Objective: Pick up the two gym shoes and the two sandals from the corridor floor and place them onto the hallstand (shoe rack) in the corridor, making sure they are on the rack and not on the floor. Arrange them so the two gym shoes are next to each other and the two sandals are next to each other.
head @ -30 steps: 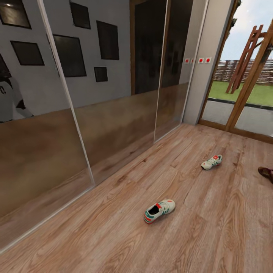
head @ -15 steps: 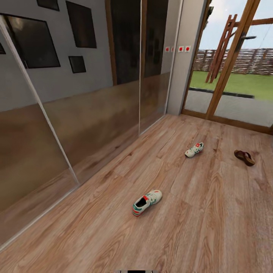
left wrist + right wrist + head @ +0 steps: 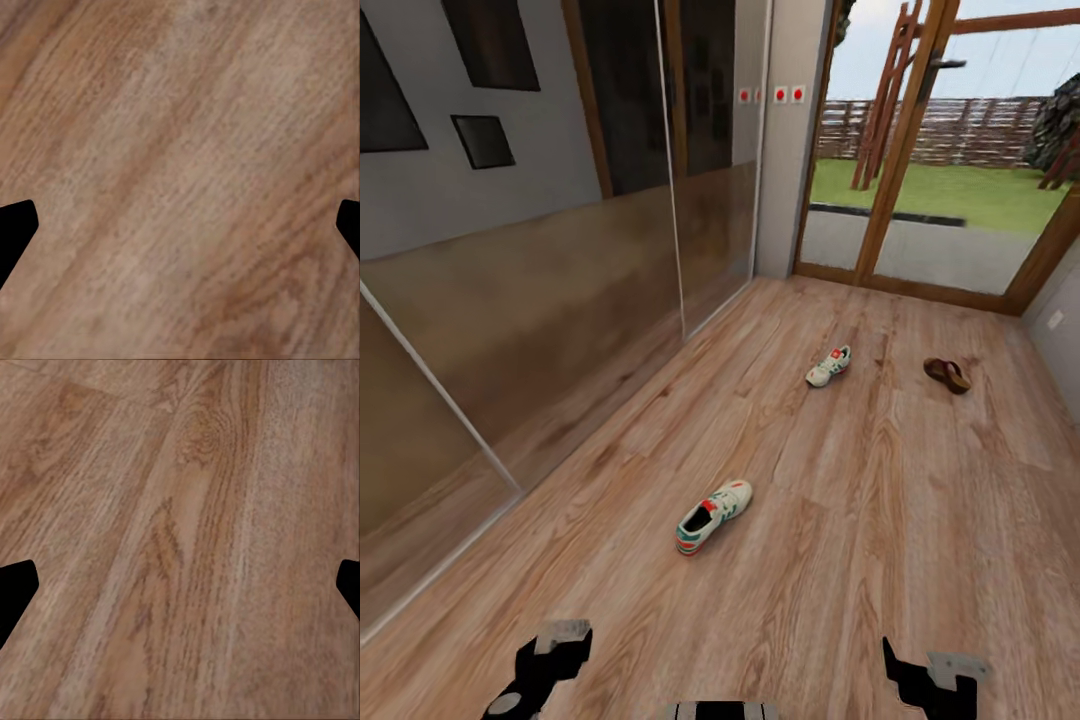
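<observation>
Two white gym shoes with green stripes lie apart on the wood corridor floor [image 3: 880, 520]. The nearer gym shoe [image 3: 712, 515] is mid-floor and the farther gym shoe [image 3: 829, 366] lies toward the glass door. One brown sandal [image 3: 946, 374] rests to the right of the far shoe. My left gripper [image 3: 550, 655] and right gripper [image 3: 925, 675] hang low at the head view's bottom edge, well short of the near shoe. In the wrist views the left gripper [image 3: 180, 225] and right gripper [image 3: 180, 585] are open, with bare floor between their fingers. The hallstand is out of view.
A mirrored sliding-door wardrobe [image 3: 540, 290] runs along the left side. Wood-framed glass doors [image 3: 905, 200] close the far end, with a lawn beyond. A wall [image 3: 1060, 330] borders the right edge past the sandal.
The head camera has swung right and down, so the shoes shifted left in the picture. The sandal came fully into view and both grippers now show at the bottom edge. The shoes have not moved.
</observation>
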### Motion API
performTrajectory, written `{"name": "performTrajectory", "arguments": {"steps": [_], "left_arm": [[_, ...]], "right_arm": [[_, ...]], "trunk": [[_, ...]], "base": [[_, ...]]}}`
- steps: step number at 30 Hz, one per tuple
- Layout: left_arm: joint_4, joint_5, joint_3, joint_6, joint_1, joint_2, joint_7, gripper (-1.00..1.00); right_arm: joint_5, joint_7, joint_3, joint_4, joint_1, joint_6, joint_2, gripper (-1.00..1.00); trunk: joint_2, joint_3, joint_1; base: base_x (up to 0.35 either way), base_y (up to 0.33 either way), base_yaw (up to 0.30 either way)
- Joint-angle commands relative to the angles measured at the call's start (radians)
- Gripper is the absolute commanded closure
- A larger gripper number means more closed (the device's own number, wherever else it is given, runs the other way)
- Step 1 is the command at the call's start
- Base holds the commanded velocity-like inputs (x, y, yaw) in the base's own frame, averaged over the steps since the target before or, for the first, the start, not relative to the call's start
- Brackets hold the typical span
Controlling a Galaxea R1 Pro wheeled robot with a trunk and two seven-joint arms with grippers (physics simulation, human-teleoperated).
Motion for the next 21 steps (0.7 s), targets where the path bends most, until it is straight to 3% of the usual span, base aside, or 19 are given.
{"name": "performTrajectory", "arguments": {"steps": [1, 3, 8, 14, 21], "left_arm": [[-0.001, 0.002, 0.001, 0.042, -0.031, 0.0, -0.002, -1.0], [-0.003, -0.004, 0.001, 0.096, -0.069, 0.0, -0.002, -1.0], [-0.006, -0.008, 0.001, 0.141, -0.116, -0.001, -0.003, -1.0], [-0.019, -0.008, 0.0, 0.159, -0.143, 0.0, -0.019, -1.0], [-0.026, -0.011, 0.0, 0.157, -0.139, 0.001, -0.104, -1.0]], "right_arm": [[0.0, 0.0, 0.0, -0.056, -0.005, 0.054, 0.0, -1.0], [0.0, -0.001, 0.0, -0.13, -0.013, 0.139, 0.0, -1.0], [0.0, -0.002, 0.0, -0.241, -0.036, 0.256, -0.002, -1.0], [0.0, -0.001, 0.001, -0.315, -0.06, 0.302, -0.007, -1.0], [0.002, 0.003, 0.004, -0.317, -0.062, 0.307, -0.003, -1.0]], "trunk": [[-0.001, -0.005, 0.0], [-0.001, -0.014, 0.001], [-0.002, -0.035, 0.003], [-0.004, -0.06, 0.006], [-0.004, -0.076, 0.008]], "base": [[0.0, 0.0, -0.296], [0.0, 0.0, -0.296], [0.0, 0.0, -0.296], [0.0, 0.0, -0.194], [0.0, 0.0, -0.03]]}}
